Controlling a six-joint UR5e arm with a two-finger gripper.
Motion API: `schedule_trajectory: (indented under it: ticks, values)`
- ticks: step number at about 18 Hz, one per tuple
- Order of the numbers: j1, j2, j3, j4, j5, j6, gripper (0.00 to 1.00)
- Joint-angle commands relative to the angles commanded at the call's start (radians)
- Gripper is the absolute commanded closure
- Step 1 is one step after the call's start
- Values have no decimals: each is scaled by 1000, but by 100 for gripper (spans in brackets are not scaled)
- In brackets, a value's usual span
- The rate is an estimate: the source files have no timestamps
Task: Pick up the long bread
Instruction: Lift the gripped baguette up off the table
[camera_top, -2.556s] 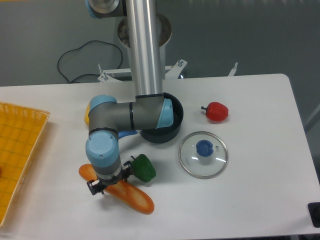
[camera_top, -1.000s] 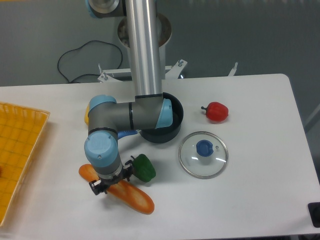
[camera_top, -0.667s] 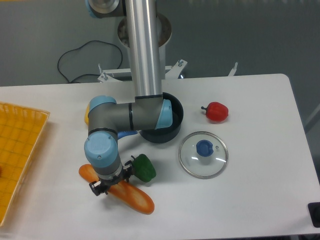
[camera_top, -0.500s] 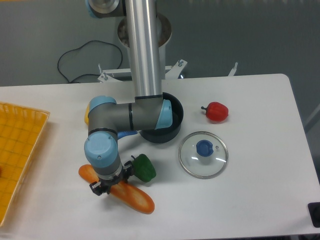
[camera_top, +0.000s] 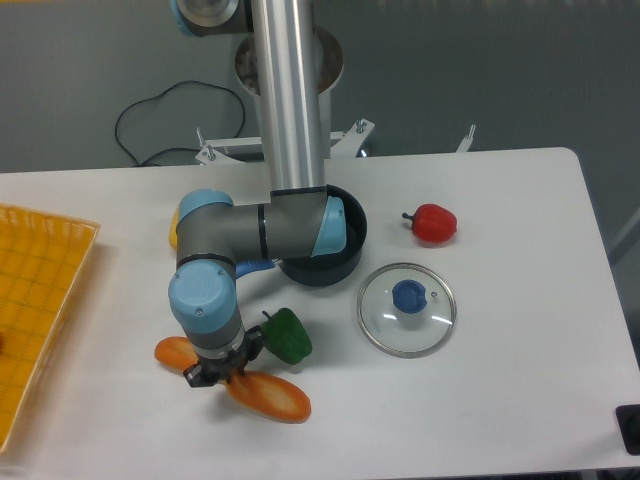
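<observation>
The long bread is an orange-brown toy baguette near the table's front edge, left of centre. Its left end pokes out at the left of the wrist and its longer right part stretches to the lower right. My gripper points straight down over the loaf's middle and is shut on it. The blue-grey wrist hides the fingers' contact and the loaf's centre.
A green pepper sits right beside the gripper. A black pot stands behind the arm, with a glass lid to its lower right and a red pepper further right. An orange tray lies at the left edge. A yellow pepper peeks out behind the arm.
The bread has turned a little towards level: its left end dropped in the image and its right end rose. The gripper has closed on it and shifted slightly.
</observation>
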Motion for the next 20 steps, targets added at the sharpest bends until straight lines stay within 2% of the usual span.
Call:
schedule_trajectory:
  ticks: [6, 10, 18, 20]
  values:
    - [0, 29, 0, -5, 6, 6, 97]
    - [-5, 41, 26, -9, 31, 12, 97]
    - [-8, 83, 51, -11, 26, 113, 97]
    - [-9, 101, 49, -31, 28, 174, 97]
